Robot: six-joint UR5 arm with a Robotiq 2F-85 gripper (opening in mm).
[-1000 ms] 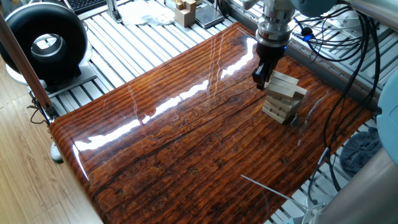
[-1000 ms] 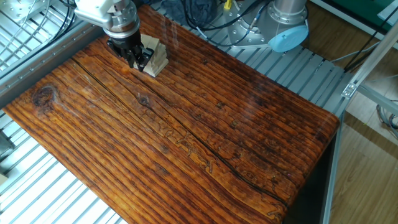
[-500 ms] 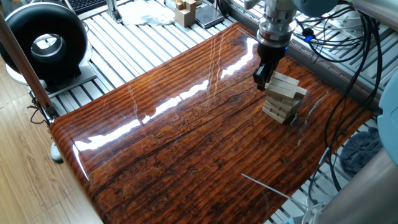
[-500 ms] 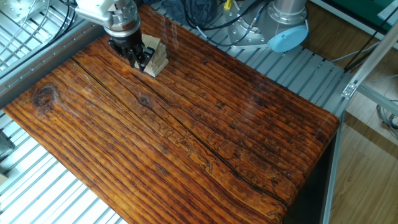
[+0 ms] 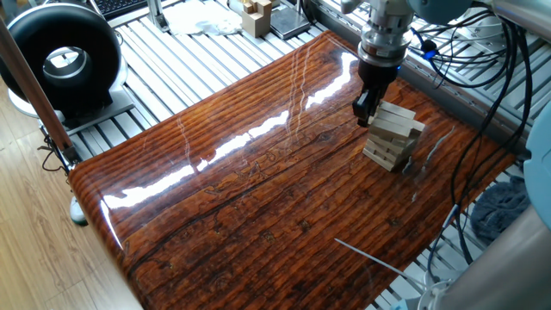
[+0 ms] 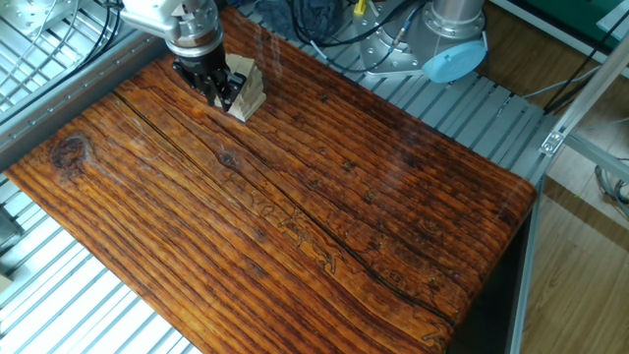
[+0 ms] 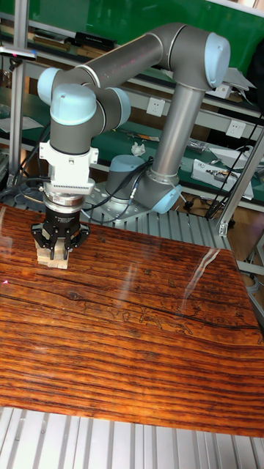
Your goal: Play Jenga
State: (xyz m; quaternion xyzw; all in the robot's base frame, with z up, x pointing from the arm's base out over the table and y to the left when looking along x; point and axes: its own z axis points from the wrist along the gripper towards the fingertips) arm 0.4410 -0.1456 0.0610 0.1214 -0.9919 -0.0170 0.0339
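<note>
Glossy wooden table (image 5: 258,189), pale wood floor (image 5: 34,250)

The gripper (image 6: 218,91) hangs over the far left corner of the glossy wooden table (image 6: 324,216), its dark fingers (image 6: 210,87) pointing down against the near side of the Jenga tower (image 6: 246,88). Whether the fingers pinch a block cannot be told from here. Behind the table's far edge stands the arm's grey base (image 6: 454,34) among loose black cables (image 6: 314,25).

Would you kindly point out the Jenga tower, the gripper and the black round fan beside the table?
Jenga tower (image 5: 394,136), one fixed view, on its side face.
Gripper (image 5: 363,113), one fixed view, at the tips of its fingers.
Black round fan (image 5: 65,60), one fixed view, on its hub.
</note>
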